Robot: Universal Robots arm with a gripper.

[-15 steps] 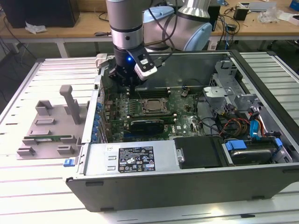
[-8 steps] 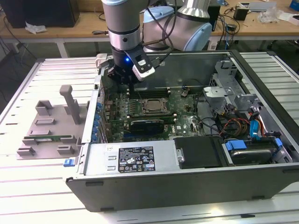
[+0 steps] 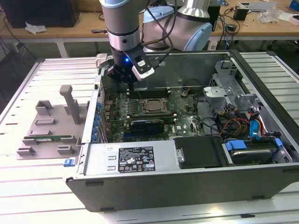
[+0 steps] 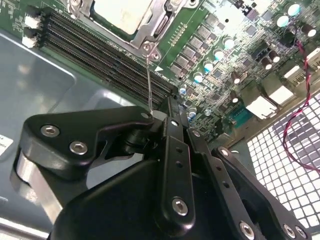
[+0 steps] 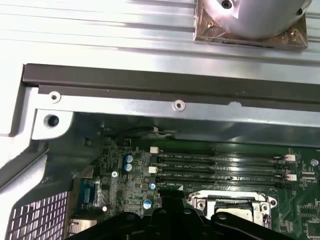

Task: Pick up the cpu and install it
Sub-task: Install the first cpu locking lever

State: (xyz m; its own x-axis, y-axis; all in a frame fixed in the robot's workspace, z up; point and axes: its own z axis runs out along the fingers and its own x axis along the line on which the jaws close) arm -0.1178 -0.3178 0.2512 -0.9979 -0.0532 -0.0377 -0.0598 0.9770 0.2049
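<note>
The cpu lies flat inside the dark metal-framed socket on the motherboard, and its pale shiny top shows in the second wrist view. My gripper hangs inside the open computer case over the board's back corner, toward the exterior view's left of the socket. Its black fingers are shut together with no chip between them. A thin metal rod runs from the socket's corner up to the fingertips; I cannot tell whether it is gripped. In the first wrist view the gripper partly hides the socket frame.
Black memory slots run beside the socket. A power supply fills the case's front, with drive bays and cables on the exterior view's right. A grey holder with a green memory stick sits on the table at the left.
</note>
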